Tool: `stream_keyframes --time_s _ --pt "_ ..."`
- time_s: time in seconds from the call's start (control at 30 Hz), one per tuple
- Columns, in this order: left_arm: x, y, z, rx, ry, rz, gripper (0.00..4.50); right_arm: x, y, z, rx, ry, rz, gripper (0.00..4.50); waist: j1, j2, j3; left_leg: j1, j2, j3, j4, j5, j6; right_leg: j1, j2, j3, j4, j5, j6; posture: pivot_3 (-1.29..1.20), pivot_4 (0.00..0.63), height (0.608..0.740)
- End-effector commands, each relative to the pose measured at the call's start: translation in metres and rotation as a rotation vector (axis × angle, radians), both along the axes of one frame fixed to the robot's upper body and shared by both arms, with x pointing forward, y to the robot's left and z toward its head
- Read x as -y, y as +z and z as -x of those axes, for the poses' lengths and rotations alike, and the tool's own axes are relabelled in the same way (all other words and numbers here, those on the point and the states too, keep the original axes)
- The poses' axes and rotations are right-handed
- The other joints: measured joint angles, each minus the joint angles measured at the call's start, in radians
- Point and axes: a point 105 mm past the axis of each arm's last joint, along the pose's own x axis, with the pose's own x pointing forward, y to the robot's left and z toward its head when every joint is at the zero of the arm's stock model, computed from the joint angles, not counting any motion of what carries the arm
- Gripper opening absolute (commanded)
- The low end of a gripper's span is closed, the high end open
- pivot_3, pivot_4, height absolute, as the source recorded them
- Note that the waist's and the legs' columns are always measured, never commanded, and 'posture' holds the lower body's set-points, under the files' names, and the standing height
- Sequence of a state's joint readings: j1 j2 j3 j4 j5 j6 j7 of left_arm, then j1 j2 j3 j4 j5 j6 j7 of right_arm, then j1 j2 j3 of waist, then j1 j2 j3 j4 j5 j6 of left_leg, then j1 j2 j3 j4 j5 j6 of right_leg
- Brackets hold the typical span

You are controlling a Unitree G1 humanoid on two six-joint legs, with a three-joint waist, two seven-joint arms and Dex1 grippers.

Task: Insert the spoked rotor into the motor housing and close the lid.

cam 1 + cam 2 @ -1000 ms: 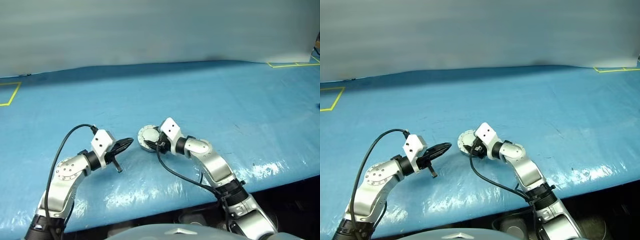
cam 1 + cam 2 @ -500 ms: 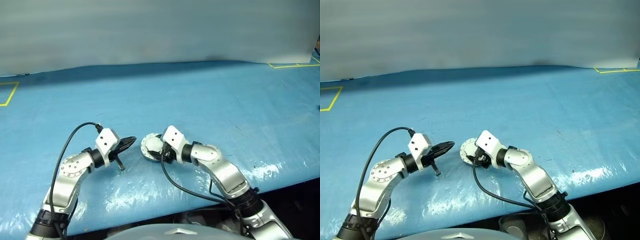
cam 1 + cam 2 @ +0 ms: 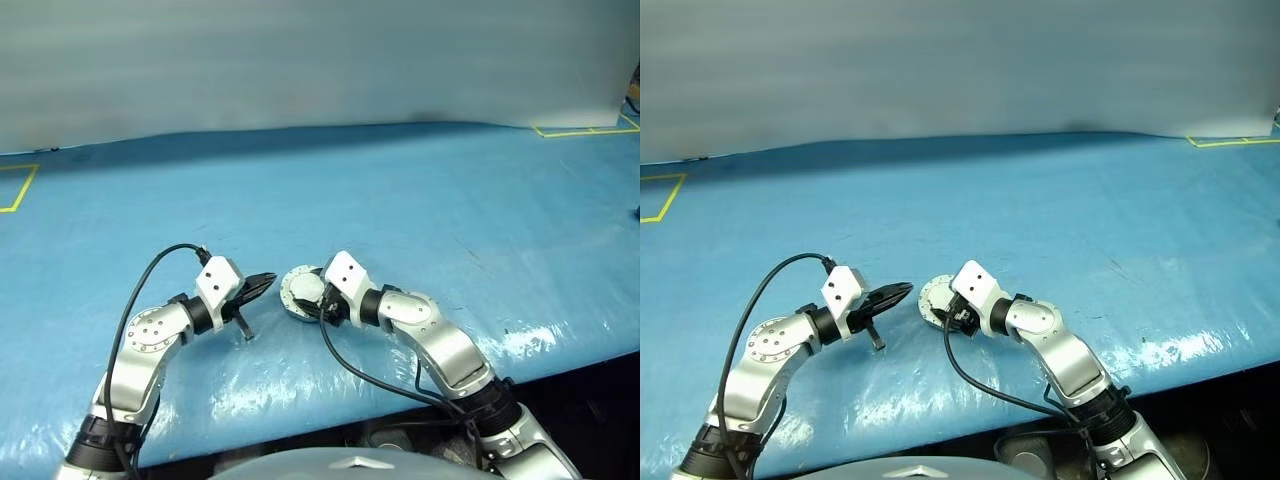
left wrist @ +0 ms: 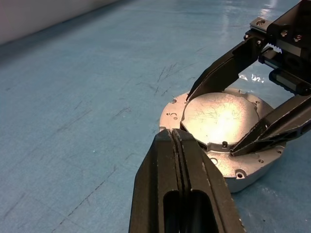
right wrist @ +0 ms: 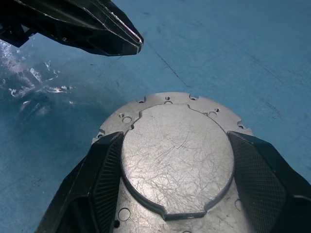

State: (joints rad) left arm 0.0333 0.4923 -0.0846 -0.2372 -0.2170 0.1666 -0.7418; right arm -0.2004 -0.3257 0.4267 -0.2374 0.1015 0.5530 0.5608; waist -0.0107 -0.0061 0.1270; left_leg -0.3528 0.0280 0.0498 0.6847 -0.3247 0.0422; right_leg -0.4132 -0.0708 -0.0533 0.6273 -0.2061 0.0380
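The lid looks shut flat on the housing, lower middle of the frame on the blue table. Right gripper is spread wide around it, probably steadying it. Left gripper pinched shut, empty, pointing at it from just beside

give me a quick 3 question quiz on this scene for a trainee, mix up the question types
1. True or false: the lid lies closed flat on top of the motor housing.
2. Which gripper has its fingers on either side of the lid's raised centre?
A. the left gripper
B. the right gripper
C. both
3. Fill in: the left gripper's fingers are ____, with nothing between them.

Key
1. True. The silver lid covers the housing, so no windings or rotor can be seen.
2. B. Its open fingers flank the raised centre; the left gripper's tip sits by the lid's edge.
3. Shut.
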Motion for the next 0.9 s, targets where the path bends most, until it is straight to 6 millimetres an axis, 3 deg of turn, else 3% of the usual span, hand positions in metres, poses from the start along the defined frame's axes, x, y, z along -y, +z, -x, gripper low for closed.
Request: stream_keyframes --time_s 0.03,0.23,0.37,0.43,0.5,0.57,0.67,0.9 --pt "0.003 0.008 0.001 0.039 -0.007 0.011 0.0 0.031 -0.059 0.007 -0.151 -0.088 0.203 3.03 0.0 0.0 0.0 0.0 0.0 0.0 0.0 0.0 0.0 0.0 0.0 0.0 0.0 0.0 0.0 0.0 0.15 0.74" --pt "0.005 0.007 0.001 0.039 -0.014 0.009 0.0 0.043 -0.062 0.01 -0.139 -0.068 0.251 3.03 0.002 0.0 0.0 0.0 -0.001 0.0 0.0 0.0 0.0 0.0 -0.001 0.0 0.0 0.0 -0.001 0.0 0.15 0.74" --pt "0.009 0.007 0.002 0.041 -0.025 0.014 0.0 0.066 -0.077 -0.003 -0.248 -0.281 0.279 3.03 0.004 -0.001 0.0 0.0 -0.001 -0.001 0.0 0.0 0.0 0.0 -0.006 -0.001 -0.001 0.0 -0.001 0.0 0.15 0.74" --pt "0.011 0.007 0.003 0.039 -0.029 0.016 0.0 0.052 -0.066 0.015 -0.324 -0.15 0.143 3.03 0.004 0.0 -0.001 0.0 -0.001 -0.001 0.0 0.0 0.0 0.0 -0.006 -0.001 -0.001 0.0 -0.001 0.0 0.15 0.74" --pt "0.012 0.006 0.004 0.037 -0.031 0.017 0.0 0.049 -0.062 0.028 -0.334 -0.054 0.123 3.03 0.018 0.001 -0.001 0.0 -0.001 -0.002 0.0 0.002 0.001 0.001 -0.007 -0.003 0.0 0.001 -0.001 0.0 0.15 0.74" --pt "0.011 0.005 0.004 0.035 -0.031 0.015 0.0 0.055 -0.066 0.028 -0.32 -0.052 0.167 3.03 0.024 0.0 -0.001 -0.002 -0.003 -0.003 -0.001 0.001 0.003 0.001 -0.009 -0.005 -0.002 0.001 -0.001 0.0 0.15 0.74" --pt "0.012 0.006 0.004 0.038 -0.026 0.025 0.0 0.051 -0.062 0.031 -0.361 -0.036 0.101 3.03 0.026 -0.002 -0.002 -0.006 -0.003 -0.006 -0.001 -0.002 0.003 -0.001 -0.007 -0.01 -0.003 0.0 -0.006 0.0 0.15 0.74" --pt "0.012 0.005 0.003 0.043 -0.032 0.011 0.0 0.053 -0.073 0.01 -0.277 -0.176 0.183 3.03 0.012 -0.004 -0.003 -0.005 -0.001 -0.007 -0.001 -0.004 0.002 0.0 -0.008 -0.011 -0.003 -0.002 -0.008 0.0 0.15 0.74"
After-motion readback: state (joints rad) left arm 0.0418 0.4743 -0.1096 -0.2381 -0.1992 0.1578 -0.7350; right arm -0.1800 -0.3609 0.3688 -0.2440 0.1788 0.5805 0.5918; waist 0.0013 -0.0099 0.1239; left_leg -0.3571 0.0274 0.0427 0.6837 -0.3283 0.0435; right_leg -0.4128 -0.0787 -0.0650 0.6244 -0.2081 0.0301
